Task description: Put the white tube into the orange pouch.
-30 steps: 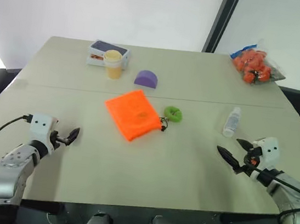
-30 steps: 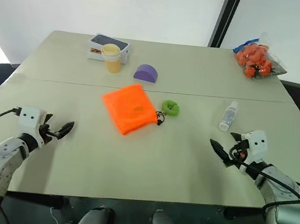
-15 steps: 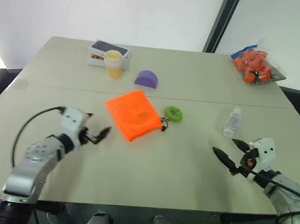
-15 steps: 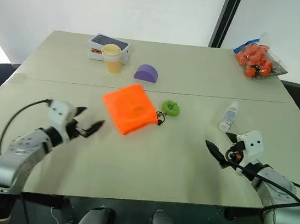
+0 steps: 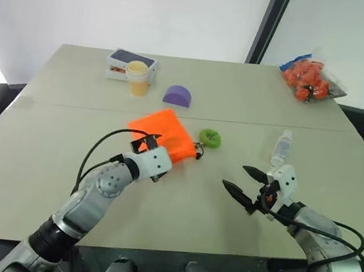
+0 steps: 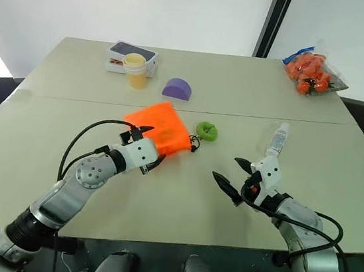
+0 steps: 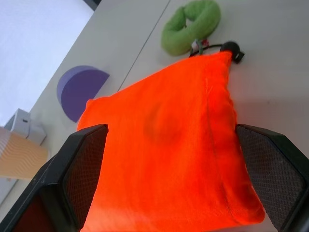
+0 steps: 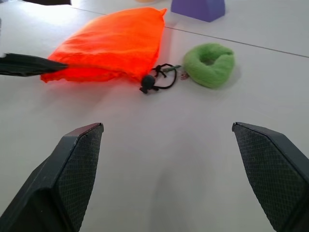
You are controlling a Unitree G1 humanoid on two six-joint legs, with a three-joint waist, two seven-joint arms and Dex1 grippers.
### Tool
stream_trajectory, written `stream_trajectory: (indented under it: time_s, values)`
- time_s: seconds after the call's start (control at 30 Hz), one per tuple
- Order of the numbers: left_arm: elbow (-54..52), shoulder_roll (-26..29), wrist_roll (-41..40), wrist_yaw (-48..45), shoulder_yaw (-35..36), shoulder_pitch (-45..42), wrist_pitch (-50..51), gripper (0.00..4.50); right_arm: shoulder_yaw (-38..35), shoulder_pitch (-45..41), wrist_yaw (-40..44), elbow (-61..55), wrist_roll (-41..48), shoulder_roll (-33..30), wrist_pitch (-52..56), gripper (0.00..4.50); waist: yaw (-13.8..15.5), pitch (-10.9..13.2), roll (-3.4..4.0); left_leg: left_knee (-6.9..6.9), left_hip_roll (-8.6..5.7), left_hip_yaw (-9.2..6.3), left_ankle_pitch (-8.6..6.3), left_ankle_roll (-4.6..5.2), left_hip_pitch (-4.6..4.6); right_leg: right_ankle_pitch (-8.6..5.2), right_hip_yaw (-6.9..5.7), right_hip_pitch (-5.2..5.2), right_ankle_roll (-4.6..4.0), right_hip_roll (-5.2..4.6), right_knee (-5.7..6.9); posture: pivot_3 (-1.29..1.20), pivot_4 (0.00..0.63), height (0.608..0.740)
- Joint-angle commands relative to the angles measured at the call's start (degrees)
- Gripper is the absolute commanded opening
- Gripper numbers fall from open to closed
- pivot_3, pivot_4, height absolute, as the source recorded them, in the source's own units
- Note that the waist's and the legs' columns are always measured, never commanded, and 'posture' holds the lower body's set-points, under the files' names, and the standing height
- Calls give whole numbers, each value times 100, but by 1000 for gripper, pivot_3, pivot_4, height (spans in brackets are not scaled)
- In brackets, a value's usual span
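pale beige tabletop (image 5: 45,158) against a white wall, with a seam across the middle. orange pouch (image 5: 169,131) flat near the centre, dark cord (image 8: 159,79) at one corner, green ring (image 5: 210,138) just beside that cord. white tube (image 5: 280,147) lying on the right side, well apart from the pouch, held by nothing. left end effector (image 7: 169,174) at the pouch's near edge, fingers spread wide with one on each side of the orange fabric, not clamped on it. right end effector (image 5: 246,183) low over bare tabletop between pouch and tube, fingers apart, empty. farther back: pale yellow cup (image 5: 137,77) in front of a white box (image 5: 126,61), purple half-round block (image 5: 177,96), clear bag of orange-red items (image 5: 309,79) at the far right corner.
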Motion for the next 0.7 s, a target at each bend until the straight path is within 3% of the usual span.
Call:
stream_trajectory:
  time_s: [0.03,0.3,0.5,0.7]
  values:
    - [33,-164,353,166,-73,-91,-66,4500,-16,-92,35,-253,119,-21,-3,4438,1,0,0,0,0,0,0,0,0,0,0,0,0,0,1,0,150,723]
    - [438,-659,756,317,-269,-177,-287,4500,137,-235,-45,-307,103,49,85,4438,3,-1,0,0,0,-2,0,0,0,1,-1,-1,1,1,5,0,150,723]
    - [417,-673,788,62,-389,-168,-577,4500,183,-272,-83,-312,107,67,108,4438,1,-1,1,0,0,-2,0,0,2,1,-1,-1,2,1,8,0,150,723]
    - [655,-602,1309,291,-334,-254,-611,4500,180,-206,-75,-272,102,89,28,4438,0,-1,1,1,0,-2,0,1,3,1,-1,0,2,2,12,0,150,723]
